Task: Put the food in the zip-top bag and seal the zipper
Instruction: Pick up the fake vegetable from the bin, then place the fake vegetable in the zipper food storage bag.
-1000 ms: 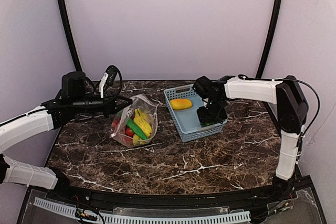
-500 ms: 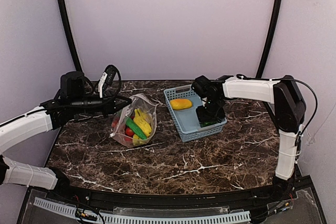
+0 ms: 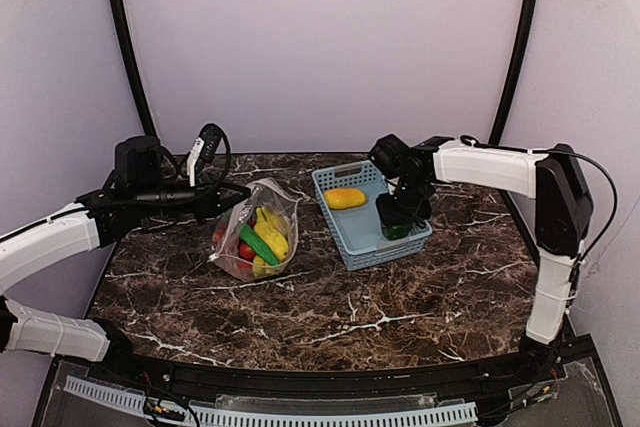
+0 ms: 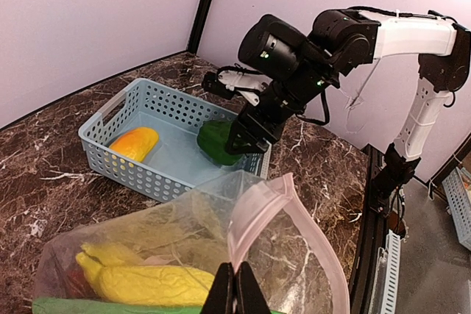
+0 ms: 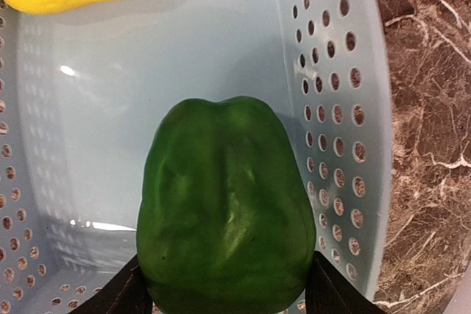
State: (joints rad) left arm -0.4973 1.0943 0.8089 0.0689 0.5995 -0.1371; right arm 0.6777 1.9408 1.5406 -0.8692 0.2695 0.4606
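Right gripper (image 5: 226, 295): jaws part-spread, clamped either side of green pepper (image 5: 224, 211), inside light-blue basket (image 5: 335, 108), close to its side wall. Orange piece (image 3: 345, 198) lies at basket's other end.

Left gripper (image 4: 235, 290): fingers pressed together, pinching zipper (image 4: 313, 237) of zip-top bag (image 3: 258, 237). Bag on counter (image 3: 330, 317), left of basket, mouth gaping, bananas (image 4: 143, 284) inside.

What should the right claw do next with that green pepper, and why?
Probably lift it straight up. The right claw grips the pepper low inside the basket, whose walls block a sideways move, and the left claw holds the bag open.
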